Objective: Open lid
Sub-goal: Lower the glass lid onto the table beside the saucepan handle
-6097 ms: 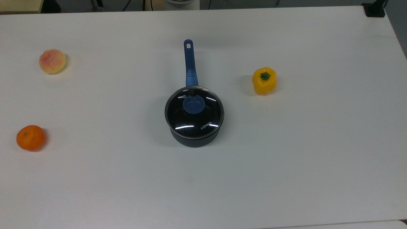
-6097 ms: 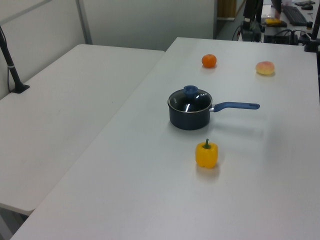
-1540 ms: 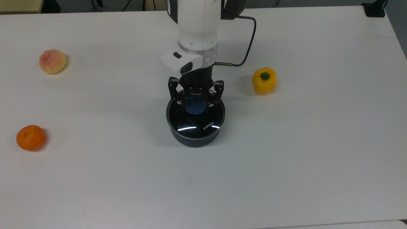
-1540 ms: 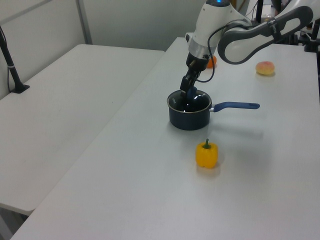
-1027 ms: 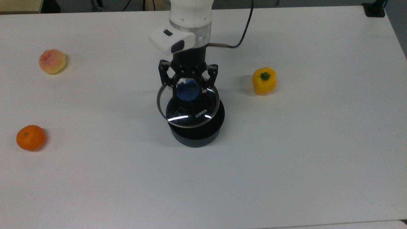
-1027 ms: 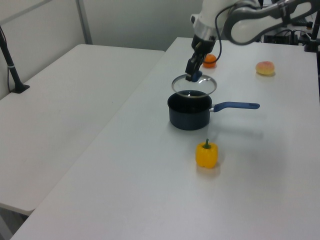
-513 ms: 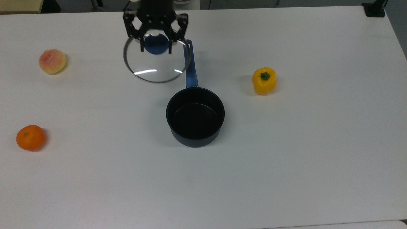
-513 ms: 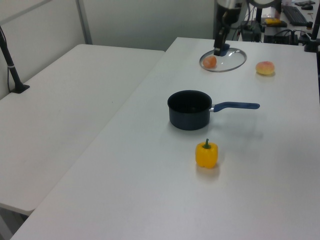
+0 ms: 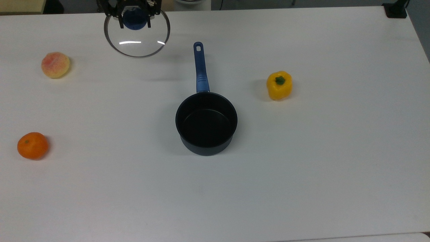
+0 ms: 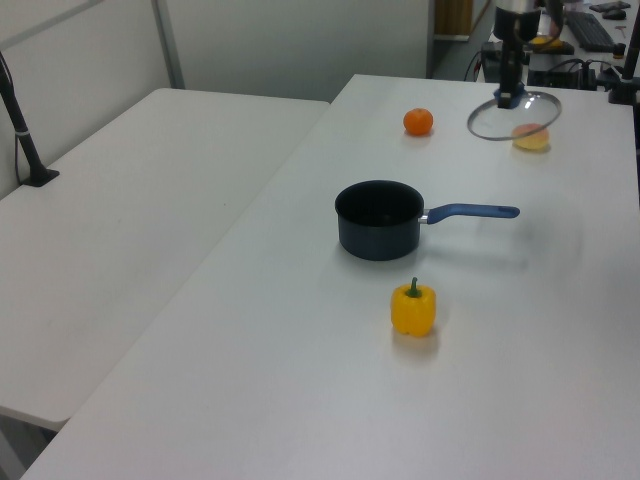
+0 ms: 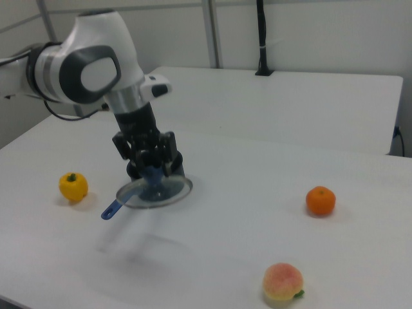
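Gripper (image 9: 135,17) clamps lid (image 9: 137,38) knob | lid airborne, clear of saucepan (image 9: 206,123)

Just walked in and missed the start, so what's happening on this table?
The robot arm's tool grips the glass lid by its blue knob, holding it in the air away from the pan, which sits open and empty mid-table. A pepper, an orange and a peach lie untouched.

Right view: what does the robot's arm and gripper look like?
The arm has rounded white shells with grey joint sections and a white block at the wrist. Below that sits a black gripper built of linked bars, ending in two dark fingers. A dark cable hangs beside the arm.
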You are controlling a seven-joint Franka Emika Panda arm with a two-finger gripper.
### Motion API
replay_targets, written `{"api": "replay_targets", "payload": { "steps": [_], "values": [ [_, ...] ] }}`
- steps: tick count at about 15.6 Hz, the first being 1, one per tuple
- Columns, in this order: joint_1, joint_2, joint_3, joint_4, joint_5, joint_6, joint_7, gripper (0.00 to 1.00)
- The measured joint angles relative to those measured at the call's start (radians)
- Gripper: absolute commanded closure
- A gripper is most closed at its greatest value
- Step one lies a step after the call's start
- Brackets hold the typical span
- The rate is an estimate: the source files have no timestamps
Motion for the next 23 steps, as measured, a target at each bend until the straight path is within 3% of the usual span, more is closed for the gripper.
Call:
{"api": "replay_targets", "payload": {
  "steps": [5, 11, 18, 21, 23],
  "values": [
    [-0.001, -0.034, -0.058, -0.144, 0.001, 0.01, -0.043, 0.93],
    [0.004, -0.029, -0.058, -0.348, 0.006, 0.286, 0.014, 0.93],
    [0.047, 0.012, -0.054, -0.446, 0.006, 0.493, 0.13, 0.93],
    [0.066, 0.032, -0.051, -0.448, 0.006, 0.504, 0.154, 0.81],
    [0.071, 0.041, -0.048, -0.448, 0.006, 0.504, 0.159, 0.57]
  ]
}}
